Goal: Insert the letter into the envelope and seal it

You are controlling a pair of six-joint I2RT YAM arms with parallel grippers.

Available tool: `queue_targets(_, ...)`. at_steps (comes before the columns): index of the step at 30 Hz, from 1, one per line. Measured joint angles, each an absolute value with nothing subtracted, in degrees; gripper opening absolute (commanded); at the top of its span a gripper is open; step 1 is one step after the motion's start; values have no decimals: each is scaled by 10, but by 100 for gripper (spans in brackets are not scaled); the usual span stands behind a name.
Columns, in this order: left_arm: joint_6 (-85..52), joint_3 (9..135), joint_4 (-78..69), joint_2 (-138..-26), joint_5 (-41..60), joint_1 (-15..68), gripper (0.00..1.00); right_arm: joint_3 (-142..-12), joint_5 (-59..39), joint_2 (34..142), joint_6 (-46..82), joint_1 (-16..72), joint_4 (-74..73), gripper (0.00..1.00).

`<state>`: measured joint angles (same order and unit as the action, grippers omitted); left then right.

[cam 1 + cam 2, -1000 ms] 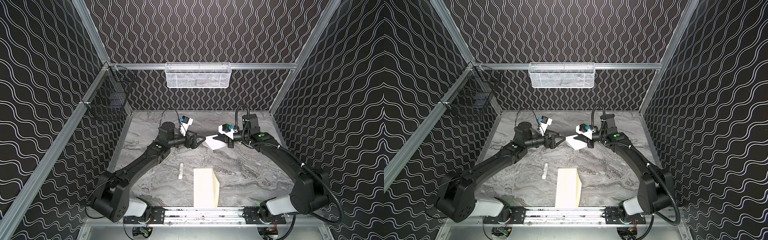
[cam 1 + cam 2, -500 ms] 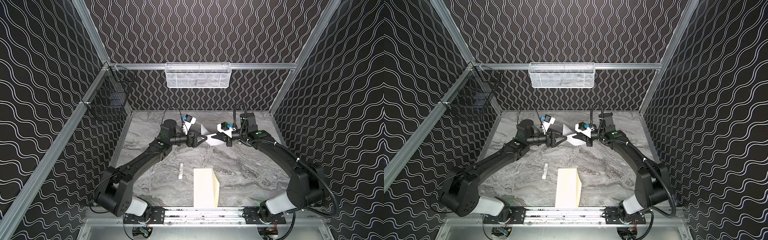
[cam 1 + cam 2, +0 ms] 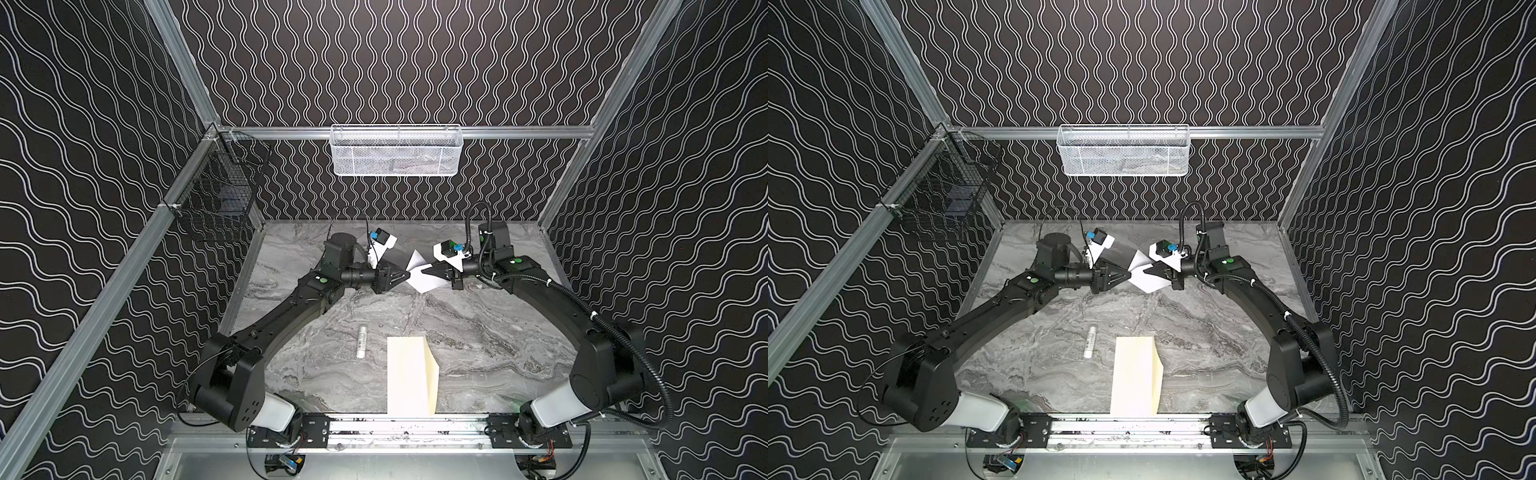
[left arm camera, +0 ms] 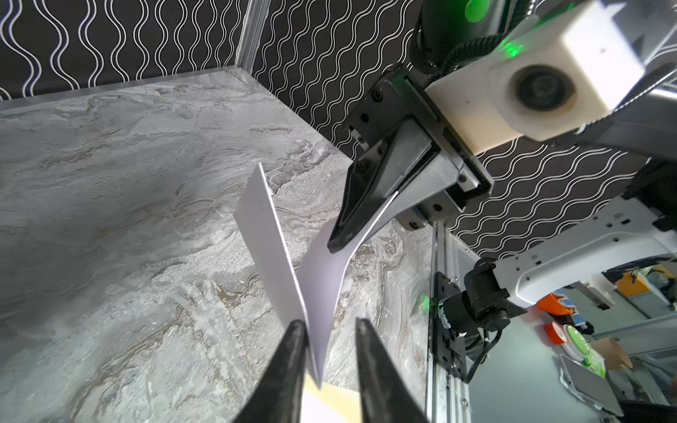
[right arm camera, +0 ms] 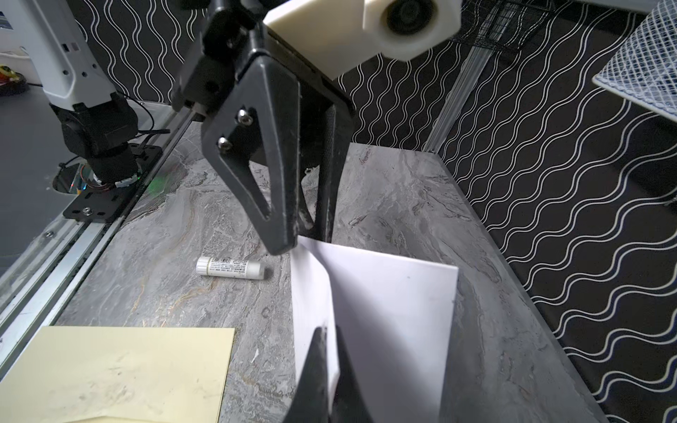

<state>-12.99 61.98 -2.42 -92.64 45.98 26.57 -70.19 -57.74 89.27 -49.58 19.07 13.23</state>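
Note:
The letter (image 3: 419,277) (image 3: 1143,277), a folded white sheet, hangs in the air over the back of the table. My right gripper (image 3: 423,271) (image 5: 328,331) is shut on one edge of it (image 5: 395,311). My left gripper (image 3: 409,274) (image 4: 328,326) faces it from the other side. Its jaws stand narrowly apart around the letter's (image 4: 322,271) corner, which lies against one finger (image 4: 293,348) with a gap to the other. The cream envelope (image 3: 409,374) (image 3: 1136,374) (image 5: 110,370) lies flat near the front edge, touched by neither gripper.
A small white cylindrical stick (image 3: 362,340) (image 5: 230,267) lies left of the envelope. A white mesh basket (image 3: 396,149) hangs on the back rail and a black wire basket (image 3: 216,199) on the left wall. The metal rail (image 3: 407,424) runs along the front.
My left gripper has moved right up to the letter and its jaws have narrowed around the corner. The right gripper has carried the letter a little left and back.

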Motion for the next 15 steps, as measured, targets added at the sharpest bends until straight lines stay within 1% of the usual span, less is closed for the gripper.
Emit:
queue_targets(4, -101, 643, 10, -936, 449, 276, 26, -704, -579, 897, -496, 191, 133, 0)
queue_targets(6, -84, 657, 27, -941, 441, 283, 26, -707, -580, 900, -496, 191, 134, 0)
queue_targets(11, -40, 680, 75, -949, 421, 289, 16, -709, -581, 903, -496, 191, 135, 0)
queue_targets(15, -18, 691, 104, -952, 406, 289, 5, -711, -581, 907, -500, 192, 139, 0)
